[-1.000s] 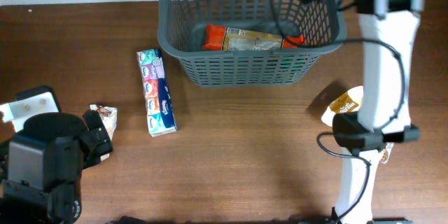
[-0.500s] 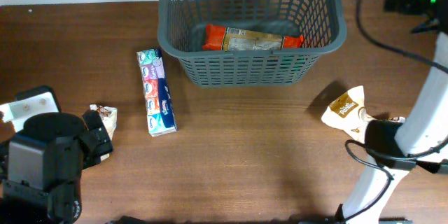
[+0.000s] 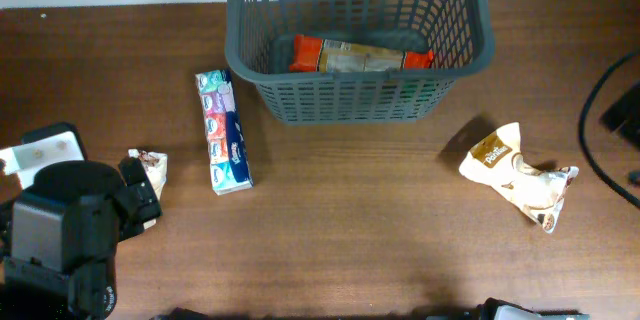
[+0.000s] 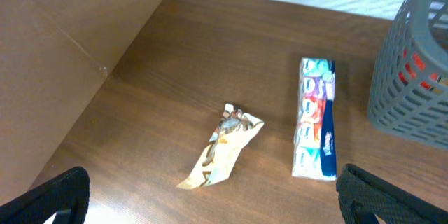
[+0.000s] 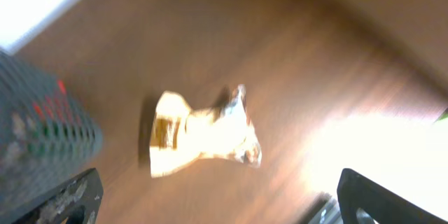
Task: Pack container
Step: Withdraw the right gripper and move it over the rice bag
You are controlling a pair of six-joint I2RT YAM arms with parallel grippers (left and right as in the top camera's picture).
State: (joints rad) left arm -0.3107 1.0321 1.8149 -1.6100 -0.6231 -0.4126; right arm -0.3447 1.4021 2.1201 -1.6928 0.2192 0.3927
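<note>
At the far side of the worktop [image 3: 350, 230] sits the basket [image 3: 350, 102], with an orange packet [image 3: 360, 57] inside. My left claw [image 4: 210, 197] is wide apart and empty, above a wrapper [image 4: 222, 147] and a tissue pack [image 4: 315, 119]. My right claw [image 5: 217, 190] is wide apart too, above a crumpled bag [image 5: 203, 134].

Dark grey lattice-slotted basket [image 3: 350, 100], orange and gold packet [image 3: 360, 56], tissue pack [image 3: 224, 132] banded teal, purple, red, blue, cream and brown bag [image 3: 516, 175], pale wrapper [image 3: 153, 169], brown wood-grain tabletop [image 3: 350, 250]
</note>
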